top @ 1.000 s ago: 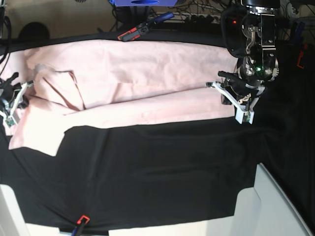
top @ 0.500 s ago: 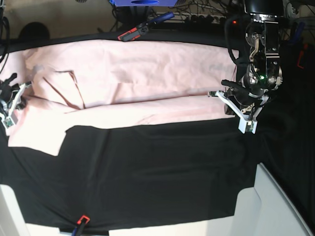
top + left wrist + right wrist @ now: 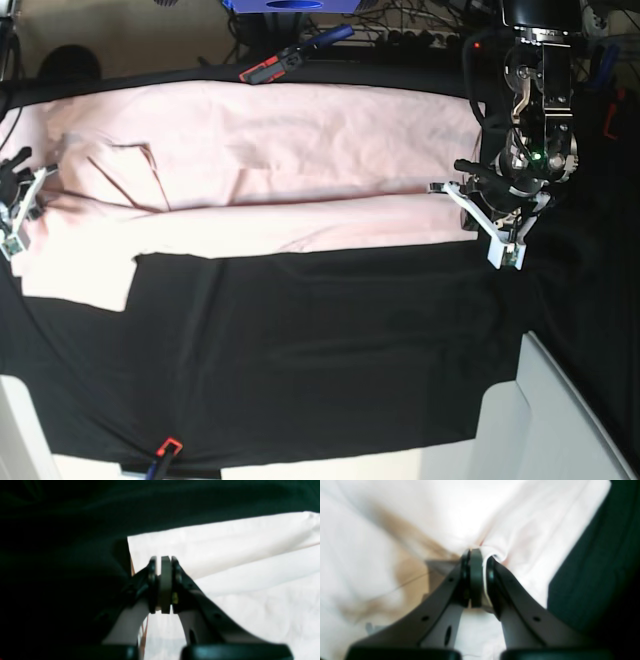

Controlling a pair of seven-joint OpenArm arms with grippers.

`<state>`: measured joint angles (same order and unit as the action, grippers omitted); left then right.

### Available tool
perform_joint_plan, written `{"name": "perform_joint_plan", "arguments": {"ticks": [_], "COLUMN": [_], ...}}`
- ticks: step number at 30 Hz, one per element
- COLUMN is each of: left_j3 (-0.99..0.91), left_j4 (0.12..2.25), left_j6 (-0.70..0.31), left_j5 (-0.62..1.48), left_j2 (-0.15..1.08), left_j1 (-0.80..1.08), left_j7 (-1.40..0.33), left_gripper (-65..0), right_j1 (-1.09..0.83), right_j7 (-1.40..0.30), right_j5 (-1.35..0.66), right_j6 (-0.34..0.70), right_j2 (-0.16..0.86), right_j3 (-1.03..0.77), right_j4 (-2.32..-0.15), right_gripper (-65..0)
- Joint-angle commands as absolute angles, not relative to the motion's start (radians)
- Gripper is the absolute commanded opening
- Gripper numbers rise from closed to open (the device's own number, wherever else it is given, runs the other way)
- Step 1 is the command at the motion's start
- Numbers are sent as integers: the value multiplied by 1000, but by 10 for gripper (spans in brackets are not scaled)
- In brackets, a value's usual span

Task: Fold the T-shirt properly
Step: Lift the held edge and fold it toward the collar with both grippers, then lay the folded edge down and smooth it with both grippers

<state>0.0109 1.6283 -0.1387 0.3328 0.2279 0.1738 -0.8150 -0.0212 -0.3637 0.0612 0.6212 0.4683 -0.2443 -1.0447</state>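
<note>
The pale pink T-shirt (image 3: 280, 160) lies stretched lengthwise across the back half of the black table cloth (image 3: 320, 350), plain side up, with a long crease through its middle. At the shirt's left end my right gripper (image 3: 12, 243) is shut on a bunched fold of the T-shirt (image 3: 395, 517), and a sliver of cloth shows between the pads of this right gripper (image 3: 477, 555). My left gripper (image 3: 505, 257) hangs at the shirt's right front corner. In the left wrist view the left gripper (image 3: 166, 560) is shut on the T-shirt's edge, with the cloth held between the pads.
A red, black and blue clamp (image 3: 285, 58) sits on the table's back edge, and another clamp (image 3: 163, 452) on the front edge. A white panel (image 3: 545, 420) stands at the front right. Cables lie behind the table.
My right gripper has drawn the shirt's left end further left, flattening the slanted fold and straightening the front edge. My left gripper has shifted slightly right and toward the front.
</note>
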Motion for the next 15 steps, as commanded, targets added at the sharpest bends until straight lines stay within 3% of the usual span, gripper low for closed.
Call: {"name": "perform_joint_plan", "arguments": {"ticks": [1,15], "left_j3": [15,94], "left_j4": [1647,1643], "left_j6": [-137,-134], "left_j5": [331,277], "left_j2": [245,283], "left_j1": [166,156], "left_j7": [-799,-799], "left_gripper": [-650,-650], "right_j1": [-8,-24], "right_j7": [-352,-352], "right_j5": [85,127], "right_j6": [616,616], "right_j2": [492,479], "right_j3": [-272,-289], "right_j4": [-1061,-1061], "right_gripper": [-650,-650]}}
